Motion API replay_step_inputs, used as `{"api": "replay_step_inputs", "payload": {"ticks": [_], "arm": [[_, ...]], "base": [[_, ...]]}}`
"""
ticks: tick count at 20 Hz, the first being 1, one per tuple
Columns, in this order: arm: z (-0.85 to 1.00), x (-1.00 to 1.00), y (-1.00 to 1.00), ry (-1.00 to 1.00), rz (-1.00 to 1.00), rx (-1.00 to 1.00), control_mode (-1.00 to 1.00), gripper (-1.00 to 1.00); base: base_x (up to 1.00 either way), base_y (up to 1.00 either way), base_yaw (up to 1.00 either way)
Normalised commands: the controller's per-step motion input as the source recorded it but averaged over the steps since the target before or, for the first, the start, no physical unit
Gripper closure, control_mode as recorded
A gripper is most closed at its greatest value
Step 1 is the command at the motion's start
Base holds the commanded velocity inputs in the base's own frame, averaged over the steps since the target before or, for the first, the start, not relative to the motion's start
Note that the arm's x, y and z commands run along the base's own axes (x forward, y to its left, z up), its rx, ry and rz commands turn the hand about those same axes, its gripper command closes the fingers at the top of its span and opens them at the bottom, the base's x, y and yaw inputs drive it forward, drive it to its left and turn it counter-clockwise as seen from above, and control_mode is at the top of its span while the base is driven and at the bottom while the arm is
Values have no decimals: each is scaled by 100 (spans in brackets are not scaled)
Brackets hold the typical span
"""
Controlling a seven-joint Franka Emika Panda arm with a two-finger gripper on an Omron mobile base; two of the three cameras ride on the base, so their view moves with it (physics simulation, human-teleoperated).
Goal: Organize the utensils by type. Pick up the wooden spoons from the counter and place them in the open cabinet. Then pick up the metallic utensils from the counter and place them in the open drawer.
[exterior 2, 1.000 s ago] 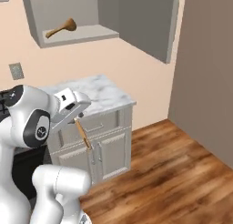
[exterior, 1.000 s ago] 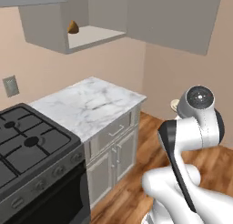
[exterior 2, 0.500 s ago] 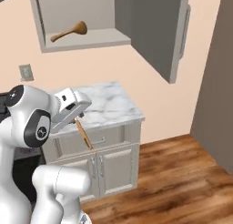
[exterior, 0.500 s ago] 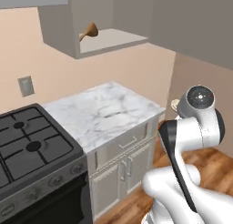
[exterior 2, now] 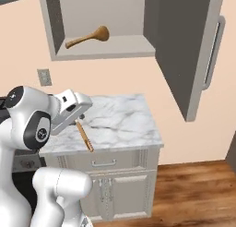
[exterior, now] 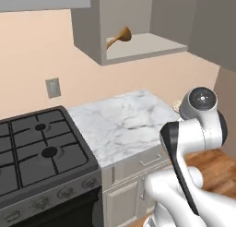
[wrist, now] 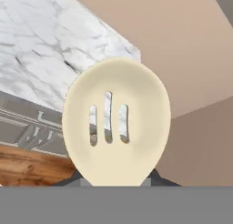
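Observation:
My gripper (exterior 2: 79, 119) is shut on a slotted utensil (exterior 2: 85, 136) with an orange-brown handle, held in the air in front of the counter (exterior 2: 120, 124). In the hand view its pale cream head (wrist: 116, 123) with three slots rises between the fingertips (wrist: 76, 175). The same head peeks out beside the arm in the left base view (exterior: 176, 104). A wooden spoon (exterior 2: 88, 37) lies on the shelf of the open cabinet (exterior 2: 106, 48), and it also shows there in the left base view (exterior: 120, 36). The open drawer is out of view.
The cabinet door (exterior 2: 196, 60) stands swung out to the right above the counter's end. A black gas stove (exterior: 37, 152) adjoins the counter on the left. Shut drawer and door fronts (exterior 2: 108, 164) sit below the marble top. Wooden floor (exterior 2: 193, 194) lies to the right.
The whole picture has shifted: the base has driven, and the counter and the cabinet now sit nearer and more central. The arm keeps its pose with the utensil still held.

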Motion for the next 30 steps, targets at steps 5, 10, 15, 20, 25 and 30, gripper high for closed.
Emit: {"api": "replay_step_inputs", "payload": {"ticks": [5, 10, 15, 20, 25, 30], "arm": [[0, 0, 0, 0, 0, 0, 100, 100], [0, 0, 0, 0, 0, 0, 100, 100], [0, 0, 0, 0, 0, 0, 100, 100], [0, 16, -18, 3, 18, 0, -100, 100], [0, 23, -37, 9, 10, 0, -100, 100], [0, 0, -36, 15, -10, 0, -100, 100]], "base": [[45, -23, 39], [45, -16, 39], [40, -21, 36], [11, -8, 13], [0, 0, 0], [0, 0, 0]]}}
